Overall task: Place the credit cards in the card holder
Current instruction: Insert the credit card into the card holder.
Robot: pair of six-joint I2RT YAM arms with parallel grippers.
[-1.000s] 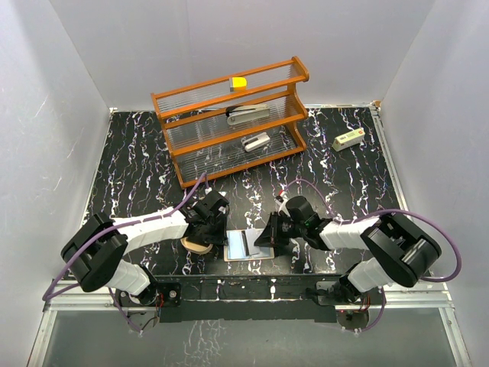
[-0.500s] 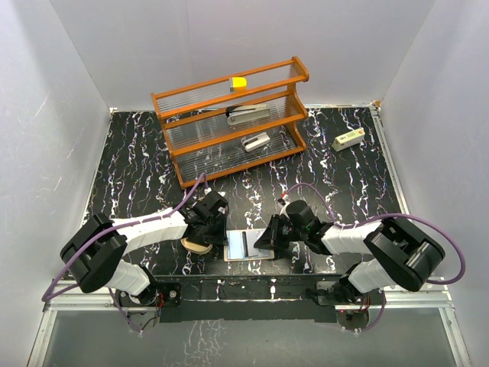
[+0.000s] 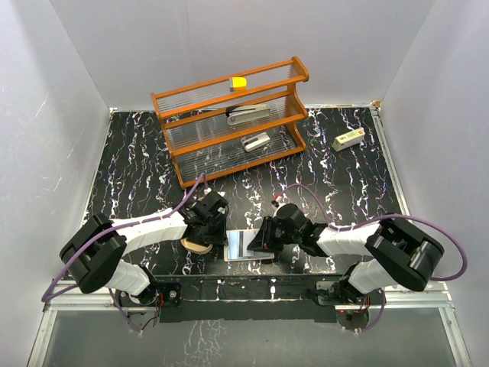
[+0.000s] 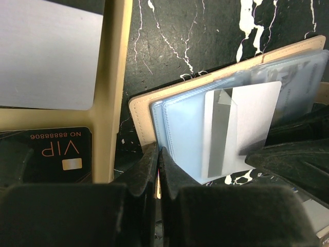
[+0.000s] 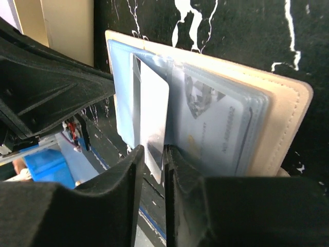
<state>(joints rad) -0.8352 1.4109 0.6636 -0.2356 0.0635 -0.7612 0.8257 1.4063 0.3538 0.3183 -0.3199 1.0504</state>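
Black marbled table (image 3: 137, 176), with the work sitting at the near edge between the arms. Right gripper (image 5: 154, 154) had its jaws a narrow slit apart with the free end of a silver credit card (image 5: 153, 103) between them; couldn't tell if it was actually pinching. Card's other end was partway inside a clear sleeve of the card holder (image 5: 280, 98), which lay open and flat. Left gripper (image 4: 158, 154) was nearly closed, tips pinching the holder's edge, probably pinning it. Just beside it, tan tray (image 4: 114, 77) held a black VIP card (image 4: 56, 149) and a grey card (image 4: 46, 51). My read: the cards are light, stiff and slick, and the sleeve film is soft. Grip the short free edge and push straight. Wooden rack (image 3: 229, 126) stood further back.
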